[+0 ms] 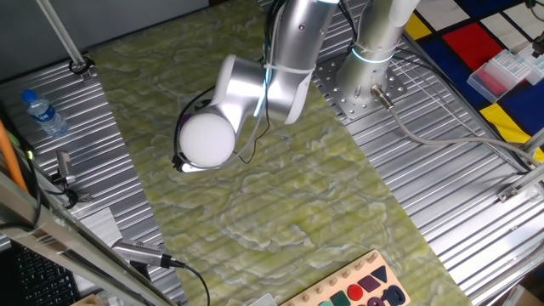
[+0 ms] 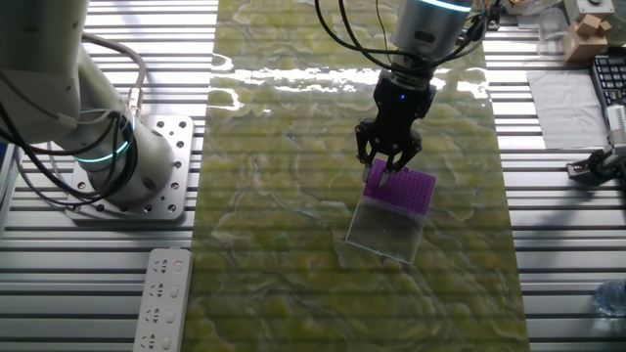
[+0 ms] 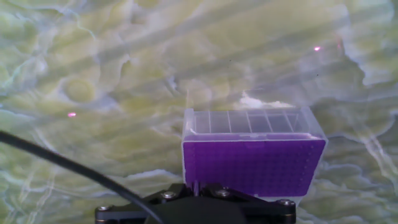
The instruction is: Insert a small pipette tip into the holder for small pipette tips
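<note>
The holder for small pipette tips (image 2: pixel 409 192) is a flat purple block on the green mat, with its clear lid (image 2: pixel 386 231) lying open beside it. In the hand view the holder (image 3: pixel 255 165) fills the lower middle, with the lid (image 3: pixel 249 121) behind it. My gripper (image 2: pixel 386 168) hangs just above the holder's left end. Its jaws are close together on a thin, clear small pipette tip (image 3: pixel 190 143), which points down over the holder's left edge. In the hand view the gripper (image 3: pixel 196 186) shows only at the bottom edge. In one fixed view the arm's joint (image 1: pixel 246 102) hides the gripper and the holder.
A second arm's base (image 2: pixel 108 156) stands left of the mat, with a white power strip (image 2: pixel 161 298) in front of it. A clear box with a pink base (image 1: pixel 501 72), a water bottle (image 1: pixel 44 115) and a shape board (image 1: pixel 365 289) lie at the edges. A black cable (image 3: pixel 74 168) crosses the hand view.
</note>
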